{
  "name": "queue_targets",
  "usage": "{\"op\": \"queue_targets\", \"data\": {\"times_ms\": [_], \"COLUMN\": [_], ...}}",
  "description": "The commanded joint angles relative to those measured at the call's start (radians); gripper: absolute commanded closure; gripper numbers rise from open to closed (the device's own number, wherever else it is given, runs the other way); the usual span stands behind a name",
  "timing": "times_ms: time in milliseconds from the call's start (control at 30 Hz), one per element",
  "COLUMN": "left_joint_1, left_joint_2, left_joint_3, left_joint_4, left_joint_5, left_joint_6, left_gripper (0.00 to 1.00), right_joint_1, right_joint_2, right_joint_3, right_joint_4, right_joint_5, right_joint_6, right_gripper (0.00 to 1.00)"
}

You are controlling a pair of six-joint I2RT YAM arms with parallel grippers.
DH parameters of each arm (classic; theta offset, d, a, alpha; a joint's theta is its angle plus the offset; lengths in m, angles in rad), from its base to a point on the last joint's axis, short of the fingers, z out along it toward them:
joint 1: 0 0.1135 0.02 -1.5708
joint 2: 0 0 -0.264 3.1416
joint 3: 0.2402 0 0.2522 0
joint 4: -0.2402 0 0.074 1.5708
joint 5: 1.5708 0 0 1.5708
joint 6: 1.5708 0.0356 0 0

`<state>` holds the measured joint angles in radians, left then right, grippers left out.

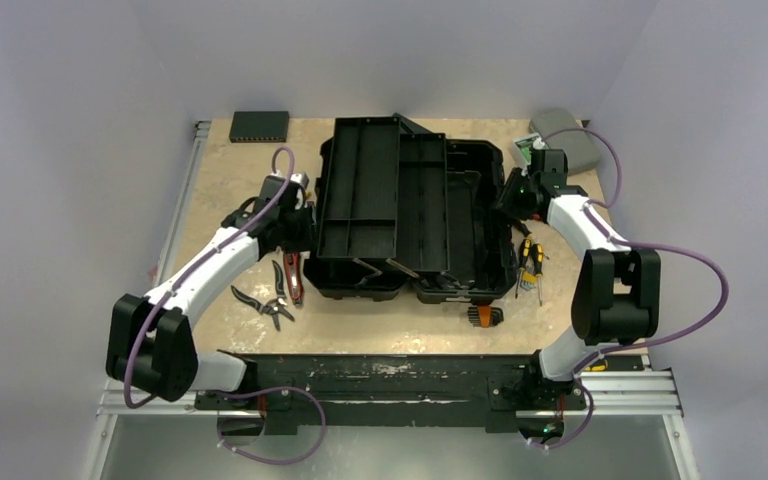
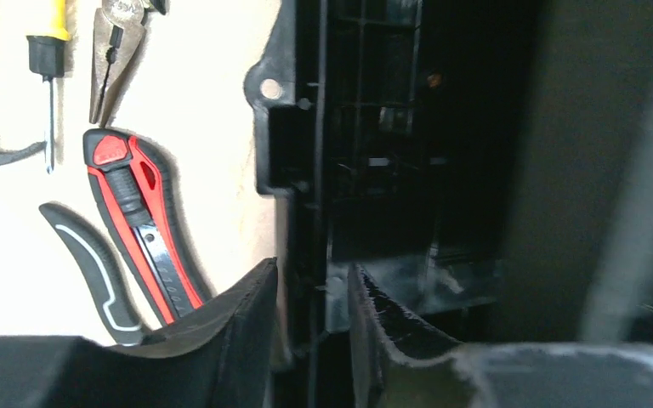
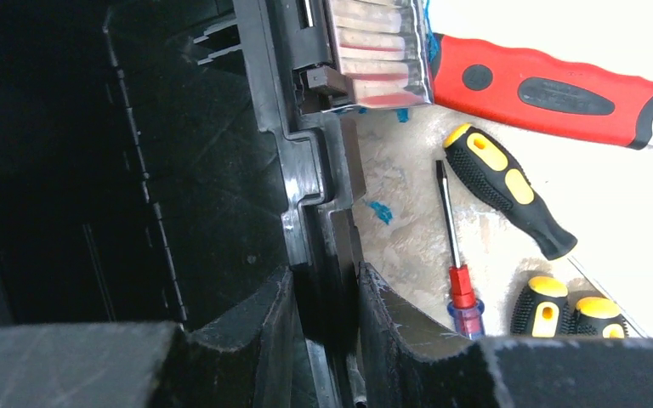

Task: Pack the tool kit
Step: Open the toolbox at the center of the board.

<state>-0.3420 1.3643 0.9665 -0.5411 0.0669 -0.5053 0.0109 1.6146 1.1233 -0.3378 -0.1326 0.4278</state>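
The table [image 1: 220, 180] is mostly taken up by the big black toolbox [image 1: 480, 215]. It sits open in the middle, a bit toward the far edge. The hinged trays are folded out across its left half, still attached.

Both arms are on the box. The right gripper [image 3: 326, 272] is narrowed down on the right side wall, one finger inside and one outside, and it looks properly pinched. The left gripper [image 2: 313, 268] straddles the left wall the same way. I honestly can't tell if it's biting or just loosely around the rim.

My guess is the step is steadying or shifting the box. If so, get the left side firmly closed first, then move both arms together and keep the box level.

Watch the loose stuff too. The utility knife [image 2: 140, 225] and pliers [image 2: 115, 51] lie just beside the left wall, and the screwdrivers [image 3: 506, 191] just beside the right wall. Dragging the box sideways would probably plough into them.
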Motion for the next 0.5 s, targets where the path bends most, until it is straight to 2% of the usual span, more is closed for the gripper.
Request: {"op": "queue_targets", "data": {"times_ms": [0,100,133,233,300,367,400,467], "left_joint_1": [0.008,0.008,0.008,0.008,0.010,0.010,0.010,0.009], "left_joint_2": [-0.120,-0.166,-0.184,-0.267,-0.340,-0.423,-0.446,-0.523], "left_joint_3": [0.028,0.041,0.047,0.044,0.029,0.006,-0.011,-0.062], "left_joint_4": [0.057,0.043,0.028,-0.011,-0.029,-0.038,-0.035,-0.024], "left_joint_5": [0.024,-0.004,-0.023,-0.114,-0.161,-0.173,-0.164,-0.139], "left_joint_6": [-0.028,-0.039,-0.043,-0.062,-0.074,-0.080,-0.091,-0.112], "left_gripper": [0.56,0.44,0.41,0.32,0.25,0.23,0.23,0.18], "right_joint_1": [0.020,0.020,0.020,0.019,0.020,0.020,0.022,0.024], "right_joint_2": [-0.026,-0.060,-0.073,-0.119,-0.171,-0.234,-0.266,-0.320], "right_joint_3": [0.009,-0.001,-0.004,0.006,0.016,0.014,0.014,0.010], "right_joint_4": [-0.015,-0.010,-0.012,-0.057,-0.102,-0.124,-0.136,-0.154], "right_joint_5": [-0.079,-0.079,-0.081,-0.081,-0.061,-0.056,-0.060,-0.071], "right_joint_6": [0.085,0.081,0.080,0.068,0.056,0.055,0.051,0.039], "right_gripper": [0.80,0.45,0.40,0.28,0.16,0.06,0.02,0.01]}}
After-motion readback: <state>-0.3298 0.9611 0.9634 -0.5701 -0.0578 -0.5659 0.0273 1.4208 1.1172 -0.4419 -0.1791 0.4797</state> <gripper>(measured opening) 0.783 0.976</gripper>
